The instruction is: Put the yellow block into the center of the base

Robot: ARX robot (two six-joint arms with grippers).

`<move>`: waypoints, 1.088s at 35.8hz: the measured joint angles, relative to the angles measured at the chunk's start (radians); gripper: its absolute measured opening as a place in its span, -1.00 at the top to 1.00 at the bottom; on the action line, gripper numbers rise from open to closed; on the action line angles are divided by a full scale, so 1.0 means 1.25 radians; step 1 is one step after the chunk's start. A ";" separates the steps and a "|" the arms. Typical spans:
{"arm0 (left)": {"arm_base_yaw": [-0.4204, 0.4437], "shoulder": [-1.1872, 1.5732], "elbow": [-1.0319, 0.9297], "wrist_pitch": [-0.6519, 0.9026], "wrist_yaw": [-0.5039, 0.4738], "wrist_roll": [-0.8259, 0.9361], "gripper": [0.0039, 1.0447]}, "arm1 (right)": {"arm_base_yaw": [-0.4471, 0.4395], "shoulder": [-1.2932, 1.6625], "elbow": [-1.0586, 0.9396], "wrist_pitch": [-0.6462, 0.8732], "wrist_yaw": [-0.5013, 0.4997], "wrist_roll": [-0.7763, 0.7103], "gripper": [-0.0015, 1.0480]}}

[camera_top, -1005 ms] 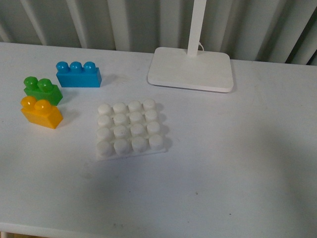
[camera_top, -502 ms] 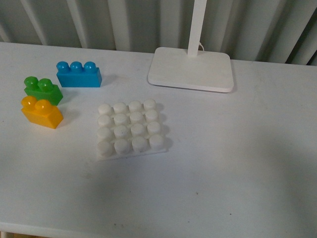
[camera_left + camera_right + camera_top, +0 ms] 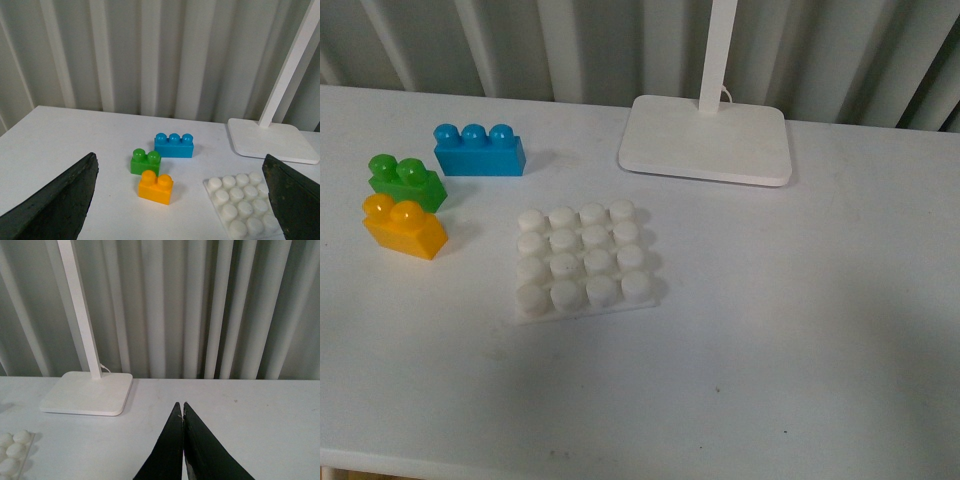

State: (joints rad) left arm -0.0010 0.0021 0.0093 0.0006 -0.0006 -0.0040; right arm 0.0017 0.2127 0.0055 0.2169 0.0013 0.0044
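Observation:
The yellow block [image 3: 404,227] stands on the white table at the left, touching the green brick [image 3: 407,182] behind it. It also shows in the left wrist view [image 3: 155,186]. The base [image 3: 582,258], a white studded plate, lies flat right of the block with nothing on it; it shows in the left wrist view [image 3: 240,205] and its corner in the right wrist view [image 3: 12,452]. My left gripper [image 3: 182,197] is open, its jaws wide apart, held back from and above the block. My right gripper [image 3: 183,407] is shut and empty over bare table. Neither arm shows in the front view.
A blue three-stud brick [image 3: 477,150] stands behind the green one. A white lamp foot [image 3: 706,139] with its upright post sits at the back, behind the base. A ribbed grey wall runs along the table's far edge.

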 joint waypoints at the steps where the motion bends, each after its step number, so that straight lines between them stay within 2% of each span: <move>1: 0.000 0.000 0.000 0.000 0.000 0.000 -0.88 | 0.000 -0.006 0.000 -0.007 0.000 0.000 0.98; 5: 0.000 0.000 0.000 0.000 0.000 0.000 -0.88 | 0.000 -0.035 0.000 -0.036 0.000 0.000 0.98; 9: 0.000 0.000 0.000 0.000 0.000 0.000 -0.88 | 0.000 -0.141 0.000 -0.166 -0.001 -0.001 0.98; 16: 0.000 0.000 0.000 0.000 0.000 0.000 -0.88 | 0.000 -0.166 0.000 -0.172 -0.001 -0.002 0.97; 19: 0.000 0.000 0.000 0.000 0.000 0.000 -0.88 | 0.000 -0.166 0.000 -0.172 -0.001 -0.002 0.75; 23: 0.001 0.002 0.001 -0.002 0.004 -0.004 -0.88 | 0.000 -0.167 0.000 -0.172 -0.001 -0.002 0.31; 24: 0.010 0.035 0.028 -0.073 0.063 -0.045 -0.88 | 0.000 -0.167 0.000 -0.172 -0.001 -0.002 0.21; 26: 0.005 0.134 0.077 -0.170 0.118 -0.132 -0.88 | 0.000 -0.167 0.000 -0.172 -0.001 -0.002 0.01; 27: -0.007 0.216 0.092 -0.171 0.132 -0.187 -0.88 | 0.000 -0.167 0.000 -0.172 -0.003 -0.002 -0.09; 32: -0.040 0.446 0.094 -0.010 0.132 -0.232 -0.88 | 0.000 -0.167 0.000 -0.172 -0.002 -0.002 -0.53; 35: -0.054 0.649 0.095 0.180 0.129 -0.226 -0.88 | 0.000 -0.167 0.000 -0.172 -0.002 -0.001 -0.85; 39: -0.070 0.938 0.124 0.425 0.141 -0.185 -0.88 | 0.000 -0.167 0.000 -0.172 -0.002 -0.001 -0.82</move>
State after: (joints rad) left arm -0.0879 1.1740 0.1642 0.5312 0.1761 -0.2356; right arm 0.0017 0.0044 0.0059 0.0013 -0.0013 0.0029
